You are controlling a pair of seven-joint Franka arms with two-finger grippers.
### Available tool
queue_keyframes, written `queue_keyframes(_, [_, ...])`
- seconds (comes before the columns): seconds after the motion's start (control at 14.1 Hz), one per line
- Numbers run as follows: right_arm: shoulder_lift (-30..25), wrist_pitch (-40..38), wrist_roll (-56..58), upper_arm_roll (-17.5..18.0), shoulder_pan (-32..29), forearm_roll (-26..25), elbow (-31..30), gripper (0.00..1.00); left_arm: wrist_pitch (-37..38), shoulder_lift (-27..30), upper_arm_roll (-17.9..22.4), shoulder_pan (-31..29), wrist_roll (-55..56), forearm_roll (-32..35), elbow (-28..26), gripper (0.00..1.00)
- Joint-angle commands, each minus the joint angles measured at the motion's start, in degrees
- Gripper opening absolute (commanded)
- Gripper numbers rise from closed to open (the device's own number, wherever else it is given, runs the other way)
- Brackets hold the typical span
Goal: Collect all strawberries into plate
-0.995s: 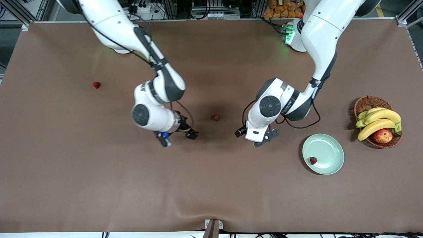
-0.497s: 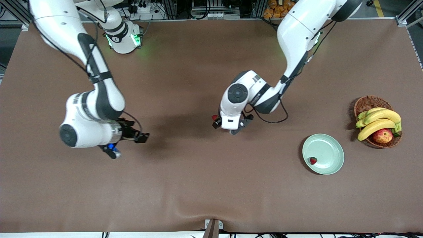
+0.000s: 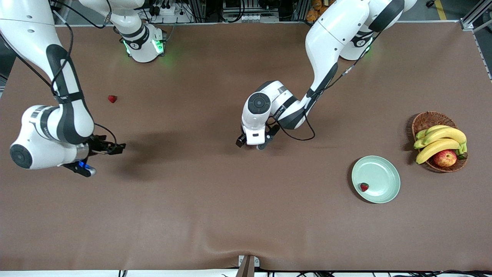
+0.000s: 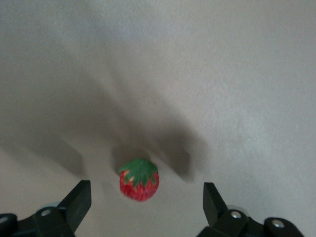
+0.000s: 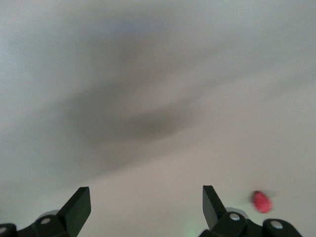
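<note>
Three strawberries show. One [image 3: 364, 187] lies in the pale green plate [image 3: 384, 173]. A second strawberry [image 4: 139, 179] sits on the brown cloth mid-table, hidden in the front view by my left gripper [image 3: 251, 144], which hangs over it. In the left wrist view that gripper [image 4: 146, 198] is open, the berry between and just ahead of its fingers, not touched. The third strawberry [image 3: 112, 99] lies toward the right arm's end and shows as a red blur [image 5: 261, 201] in the right wrist view. My right gripper [image 3: 99, 154] [image 5: 145, 205] is open and empty over bare cloth.
A wicker basket [image 3: 429, 118] with bananas [image 3: 440, 140] and an apple [image 3: 445, 157] stands beside the plate at the left arm's end. The brown cloth [image 3: 230, 215] covers the whole table.
My left gripper has swung from beside the plate to over the middle strawberry. My right arm has swept from mid-table out to its own end. Both grippers stayed open.
</note>
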State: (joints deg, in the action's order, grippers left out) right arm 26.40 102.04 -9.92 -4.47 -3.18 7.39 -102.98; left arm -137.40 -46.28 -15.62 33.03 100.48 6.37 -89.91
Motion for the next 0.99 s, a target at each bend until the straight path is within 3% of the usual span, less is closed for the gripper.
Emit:
queue_keyframes(0.0, [-7.31,5.85,6.64,1.04,-4.97,-4.39,-11.24,1.0,-0.15,-0.65,1.12,1.24,2.08,1.28,1.5,1.0])
queue_keyframes(0.07, [-9.77,10.76,9.97,1.04,-6.99,-5.19,-16.59,1.0,-0.15,-0.74,1.12,1.24,2.08,1.28,1.5,1.0])
queue_keyframes(0.14, [-11.62,14.72,13.31,1.04,-8.75,-5.72,-20.99,1.0,-0.15,-0.74,1.12,1.24,2.0,1.28,1.5,0.9])
queue_keyframes(0.21, [-12.51,16.33,15.35,1.04,-10.6,-5.9,-23.73,1.0,-0.15,-0.74,1.12,1.16,2.0,1.28,1.5,0.76])
queue_keyframes(0.36, [-13.22,16.17,17.03,0.96,-12.45,-6.07,-26.64,0.99,-0.15,-0.74,1.2,1.16,1.91,1.28,1.5,0.37])
queue_keyframes(0.57, [-15.41,17.4,17.48,1.04,-13.95,-6.08,-31.92,0.94,-0.15,-0.65,1.12,0.98,1.73,1.28,1.5,0.0])
queue_keyframes(0.92, [-17.35,21.76,17.57,1.04,-14.57,-6.08,-40.09,0.86,0.9,3.38,3.84,-3.22,1.21,1.8,1.41,0.0])
